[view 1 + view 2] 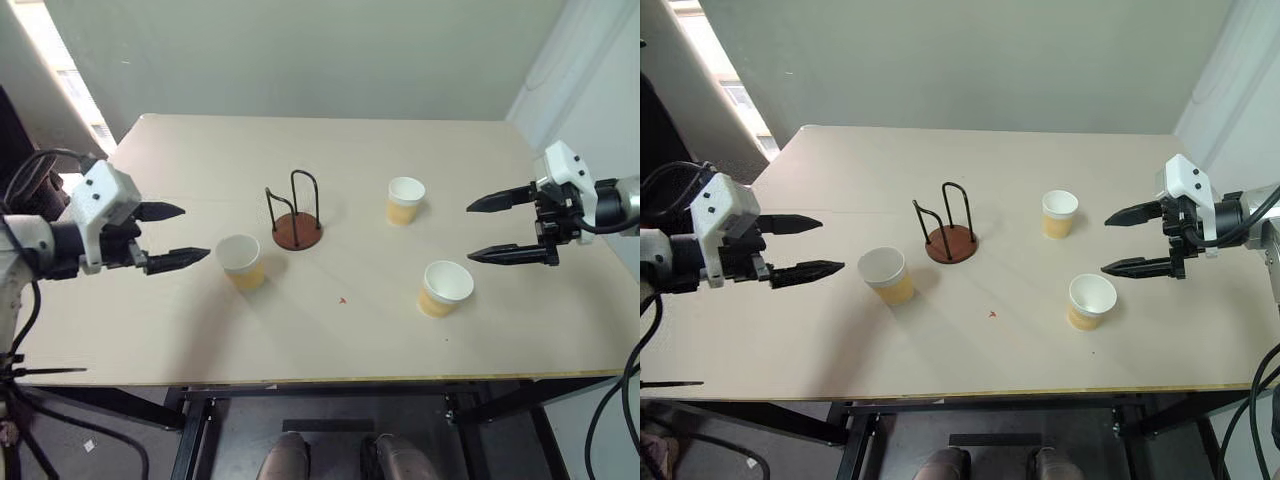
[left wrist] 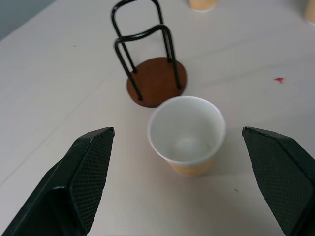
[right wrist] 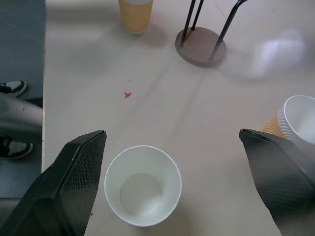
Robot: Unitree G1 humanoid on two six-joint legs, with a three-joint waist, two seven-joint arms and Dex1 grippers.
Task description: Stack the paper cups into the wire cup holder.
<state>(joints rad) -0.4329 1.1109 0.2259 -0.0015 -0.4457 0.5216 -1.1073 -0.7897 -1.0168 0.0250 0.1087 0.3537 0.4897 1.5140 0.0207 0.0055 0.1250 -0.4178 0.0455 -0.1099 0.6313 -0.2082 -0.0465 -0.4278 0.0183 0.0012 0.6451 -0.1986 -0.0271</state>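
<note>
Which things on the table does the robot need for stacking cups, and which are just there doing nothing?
Needed for the job:
- cup near the left gripper
- far cup
- near cup on the right
- wire cup holder, with no cup in it yet

Just there:
- small red mark on the table
- a person's shoes under the table

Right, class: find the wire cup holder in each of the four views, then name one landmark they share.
Left eye view: wire cup holder mid-table.
Right eye view: mid-table.
Left wrist view: behind the nearest cup, holder at.
Right wrist view: top edge.
Shared landmark: small red mark.
</note>
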